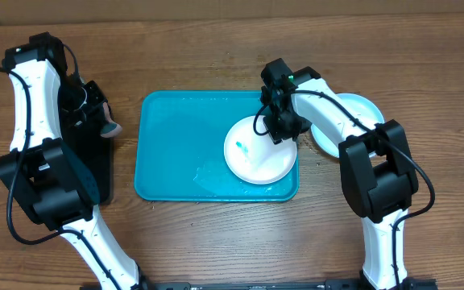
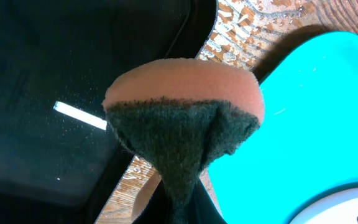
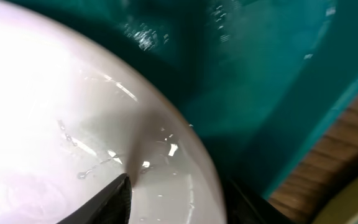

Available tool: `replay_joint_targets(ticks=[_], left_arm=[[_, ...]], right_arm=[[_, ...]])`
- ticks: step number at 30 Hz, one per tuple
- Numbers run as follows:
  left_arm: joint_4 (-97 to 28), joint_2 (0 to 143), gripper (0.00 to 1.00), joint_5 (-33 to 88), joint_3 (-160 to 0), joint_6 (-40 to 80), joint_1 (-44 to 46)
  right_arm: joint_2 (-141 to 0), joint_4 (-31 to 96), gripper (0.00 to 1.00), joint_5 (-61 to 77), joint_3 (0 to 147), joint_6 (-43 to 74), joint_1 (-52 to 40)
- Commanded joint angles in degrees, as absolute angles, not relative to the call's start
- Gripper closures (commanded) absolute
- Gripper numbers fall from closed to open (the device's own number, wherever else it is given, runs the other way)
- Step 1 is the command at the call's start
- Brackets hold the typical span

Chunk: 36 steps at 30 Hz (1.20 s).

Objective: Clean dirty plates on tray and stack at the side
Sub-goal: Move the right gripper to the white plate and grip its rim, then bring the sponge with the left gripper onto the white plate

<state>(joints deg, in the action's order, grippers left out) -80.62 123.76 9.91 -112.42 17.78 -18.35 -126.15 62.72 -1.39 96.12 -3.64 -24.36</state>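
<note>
Fingers (image 3: 114, 199) of right gripper (image 1: 278, 131) straddle white plate (image 1: 256, 159) rim at right end of wet turquoise tray (image 1: 176, 153); clamp unclear. Sponge (image 2: 185, 106) pinched in left gripper (image 1: 101, 121) above black tray (image 1: 87, 173). Wooden table (image 1: 216, 242); pale plate (image 1: 362, 105) under right arm.

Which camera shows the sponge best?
The left wrist camera: the sponge is in the middle of the picture, orange foam on top, dark green scrubby side pinched together below. The overhead camera shows only a tiny bit of it at the black tray's edge. The right wrist camera does not show it.
</note>
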Motion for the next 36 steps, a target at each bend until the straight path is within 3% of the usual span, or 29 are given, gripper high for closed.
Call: replay_joint_targets(ticks=[1,6,12,16,21,27,31,36], left_arm=[[-80.79,122.15,0.96,10.68,-112.71,16.67,-18.28],[-80.71,122.15,0.96,17.15,-112.71,11.68,-18.26],[-81.67,122.15,0.96,23.00,-112.71,6.57,-17.15],[-83.40,122.15,0.96,22.98,-112.71,4.84,-14.74],[-85.49,122.15,0.96,22.98,-112.71,1.13,-9.15],[-86.04,122.15,0.96,22.96,-112.66,1.04,-2.98],[-86.96,122.15,0.96,22.96,-112.64,1.06,0.86],[-86.96,122.15,0.96,22.96,-112.64,1.78,5.91]], right_arm=[[-125.16,64.31,0.51,0.99,94.17,-3.16,-23.99],[-125.16,66.89,0.65,12.84,94.17,-1.30,-24.05],[-125.21,61.58,0.79,14.70,94.17,9.17,-24.05],[-125.27,58.61,0.79,14.57,94.17,12.05,-24.05],[-125.27,65.32,0.77,10.24,94.04,12.03,-24.05],[-125.27,64.95,0.76,10.59,91.44,12.53,-24.05],[-125.27,61.84,0.91,10.83,89.97,15.40,-24.05],[-125.27,56.42,0.94,14.15,89.97,18.55,-24.05]])
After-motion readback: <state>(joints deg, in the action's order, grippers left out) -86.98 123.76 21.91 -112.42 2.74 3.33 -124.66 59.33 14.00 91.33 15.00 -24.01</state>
